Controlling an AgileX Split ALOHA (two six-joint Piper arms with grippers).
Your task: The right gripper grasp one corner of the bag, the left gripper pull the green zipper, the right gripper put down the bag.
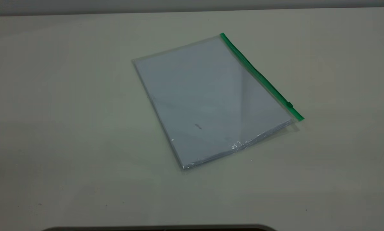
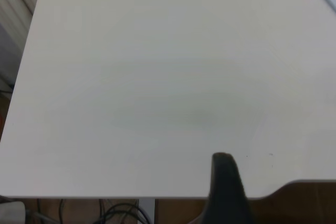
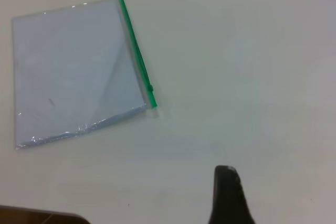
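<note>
Exterior view: bag (image 1: 211, 99) lies flat mid desk (image 1: 67, 128), green zipper (image 1: 259, 75) along its right edge, slider near the front end. My right end effector (image 3: 228, 195) sits well short, can't tell open or closed. Crinkly slick plastic, so I'd pinch the front-right corner firmly
</note>
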